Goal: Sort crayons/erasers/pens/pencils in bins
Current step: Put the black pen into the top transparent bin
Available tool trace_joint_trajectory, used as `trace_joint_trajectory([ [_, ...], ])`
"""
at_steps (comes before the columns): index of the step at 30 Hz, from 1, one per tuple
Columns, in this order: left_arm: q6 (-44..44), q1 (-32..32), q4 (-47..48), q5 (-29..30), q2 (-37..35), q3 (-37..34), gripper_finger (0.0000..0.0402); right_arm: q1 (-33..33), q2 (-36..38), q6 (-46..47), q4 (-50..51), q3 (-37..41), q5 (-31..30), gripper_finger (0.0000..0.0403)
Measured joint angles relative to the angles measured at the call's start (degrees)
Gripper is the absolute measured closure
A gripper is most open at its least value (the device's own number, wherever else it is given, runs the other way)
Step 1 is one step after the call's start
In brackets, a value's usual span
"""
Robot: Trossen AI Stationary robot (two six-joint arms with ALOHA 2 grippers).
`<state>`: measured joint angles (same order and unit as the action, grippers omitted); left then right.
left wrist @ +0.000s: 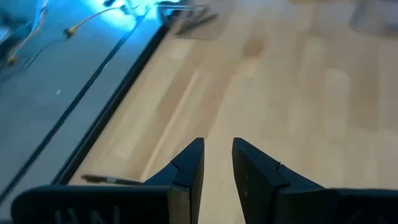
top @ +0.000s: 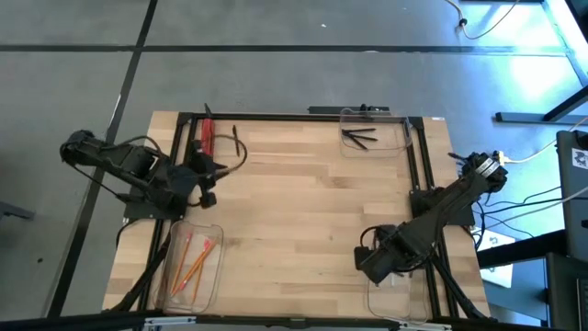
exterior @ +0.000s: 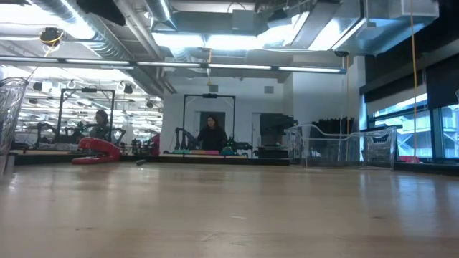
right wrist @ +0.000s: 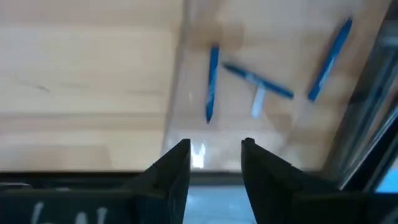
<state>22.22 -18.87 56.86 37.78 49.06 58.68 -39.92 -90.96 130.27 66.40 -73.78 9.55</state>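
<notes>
- Three clear bins sit on the wooden table (top: pixel 303 202): one at the far edge (top: pixel 374 131) holding black pens (top: pixel 358 137), one at the near left corner (top: pixel 191 265) holding orange pencils (top: pixel 195 257), and one at the near right (top: pixel 397 292) under the right arm.
- The left gripper (top: pixel 208 181) sits at the table's left side, just beyond the pencil bin; its fingers (left wrist: pixel 189 171) stand slightly apart, holding nothing.
- The right gripper (right wrist: pixel 215 163) hangs over the near right bin, fingers parted and empty; three blue-looking sticks (right wrist: pixel 211 83) lie in that bin.
- A red tool (top: pixel 206 136) lies at the far left corner, beside a dark cable (top: pixel 237 147).
- Two people (exterior: pixel 211 133) show in the room beyond.
</notes>
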Motion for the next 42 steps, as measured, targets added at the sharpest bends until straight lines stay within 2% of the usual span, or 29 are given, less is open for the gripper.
trace_joint_trajectory([
  [3,1.9,4.4,-0.2,-0.7,-0.1,0.3,0.0325,0.3,0.0,-0.4,6.8,-5.2,-7.9,0.0263],
  [8,2.8,13.0,-0.8,-4.3,1.7,0.3,0.0325,2.6,0.0,-5.3,16.5,-13.4,-26.9,0.0263],
  [13,3.6,22.0,-0.8,-11.8,3.7,0.3,0.0325,7.9,0.0,-19.9,18.0,-19.5,-45.4,0.0263],
  [15,5.5,25.2,-0.8,-14.3,4.4,0.3,0.0325,10.9,0.0,-26.6,16.9,-21.3,-49.2,0.0263],
  [18,8.4,29.3,-0.1,-17.4,4.7,0.3,0.0325,16.4,0.0,-37.4,14.0,-23.0,-51.1,0.0263],
  [21,10.9,33.0,2.2,-20.0,4.6,0.3,0.0324,22.2,0.0,-51.1,8.0,-23.4,-50.8,0.0263],
  [23,12.5,35.0,4.8,-21.4,4.6,0.3,0.0324,26.5,0.0,-61.9,1.6,-23.4,-48.3,0.0263],
  [27,15.2,38.0,10.0,-21.8,4.6,0.3,0.0324,35.0,-0.6,-82.0,-14.4,-23.5,-39.3,0.0263],
  [31,15.7,39.2,11.6,-21.9,4.6,0.3,0.0324,42.2,-3.2,-96.1,-27.6,-23.5,-29.4,0.0263],
  [33,17.5,39.3,11.7,-22.3,4.6,0.3,0.0324,45.1,-5.3,-100.3,-32.6,-23.5,-22.8,0.0263],
  [37,19.7,39.3,11.8,-22.6,4.4,0.3,0.0324,49.6,-10.7,-103.1,-40.2,-23.5,-10.9,0.0263],
  [42,19.8,39.3,11.8,-22.5,4.1,0.3,0.0324,52.6,-17.3,-105.7,-46.5,-23.5,-8.3,0.0263],
])
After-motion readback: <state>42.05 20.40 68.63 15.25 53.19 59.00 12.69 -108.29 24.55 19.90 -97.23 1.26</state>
